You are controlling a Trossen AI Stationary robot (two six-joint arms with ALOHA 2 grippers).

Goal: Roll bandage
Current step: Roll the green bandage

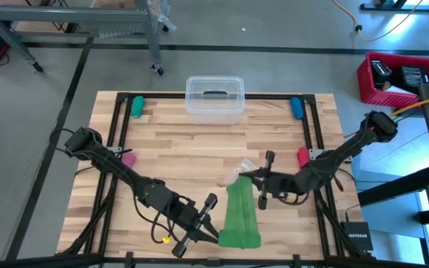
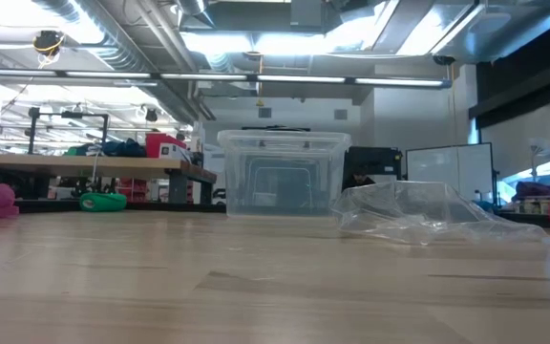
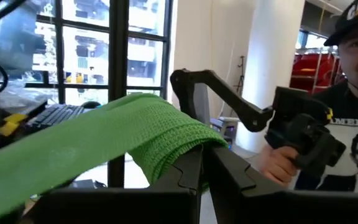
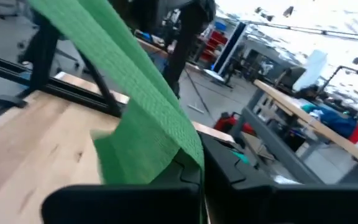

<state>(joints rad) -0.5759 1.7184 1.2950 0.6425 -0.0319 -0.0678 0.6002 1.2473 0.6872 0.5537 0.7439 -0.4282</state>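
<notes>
The bright green bandage [image 1: 240, 216] stretches as a broad strip over the table's near middle, between my two grippers. My left gripper [image 1: 213, 225] is at its near end, by the table's near edge, and is shut on it. My right gripper [image 1: 255, 186] is at the strip's far end and is shut on that end. In the left wrist view the bandage [image 3: 104, 143] runs off from the fingers. In the right wrist view the bandage [image 4: 123, 81] rises away toward the other arm. Neither the bandage nor a gripper shows in the low view. My left gripper pinches the bandage's near end [image 3: 176, 152] between its two shut fingers. The cloth is bunched in folds and drapes over the fingertips. The fingers point about level, a little upward. From the hold the strip runs off in a flat band. My right gripper pinches the bandage's far end [image 4: 185, 152] between its two shut fingers, which lie about level. A short flap [image 4: 126, 158] hangs below the fingers above the wood. The rest of the strip runs straight away from the hold.
A clear lidded box [image 1: 214, 97] stands at the far middle. A crumpled clear plastic bag [image 1: 232, 177] lies just beyond the bandage. Small rolls lie at the sides: green [image 1: 136, 106], blue [image 1: 296, 108], pink [image 1: 129, 158], red [image 1: 302, 156]. A person [image 3: 347, 124] stands beyond the table.
</notes>
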